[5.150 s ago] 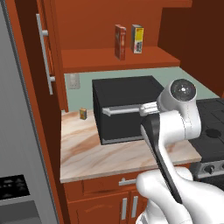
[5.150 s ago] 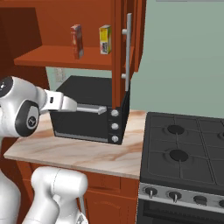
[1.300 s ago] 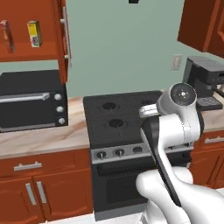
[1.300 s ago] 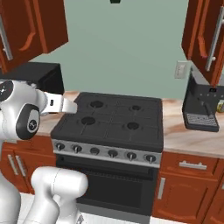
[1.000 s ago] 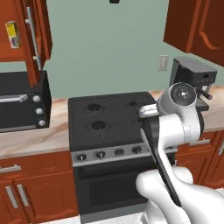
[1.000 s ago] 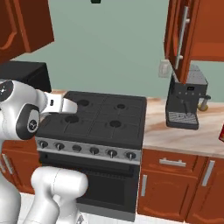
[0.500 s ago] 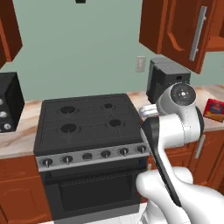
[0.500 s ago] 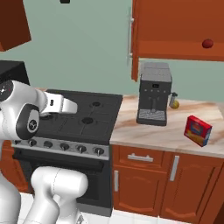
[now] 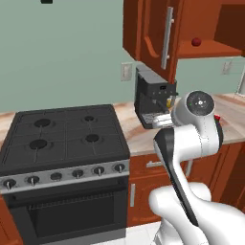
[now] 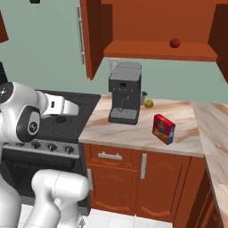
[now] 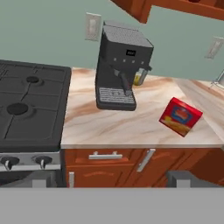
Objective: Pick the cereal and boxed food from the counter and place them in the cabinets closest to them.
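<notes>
Red box (image 10: pixel 163 128), brown cabinets (image 10: pixel 151 26).

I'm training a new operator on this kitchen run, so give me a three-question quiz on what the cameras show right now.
1. True or false: the red box stands on the counter, apart from the coffee machine.
2. What lies on the shelf of the open wall cabinet above that counter?
A. a small round red thing
B. a red box
C. a mug
3. Fill in: to the left of the coffee machine, seen from the base, is the black ____.

Key:
1. True.
2. A: a small round red thing.
3. Stove.
</notes>
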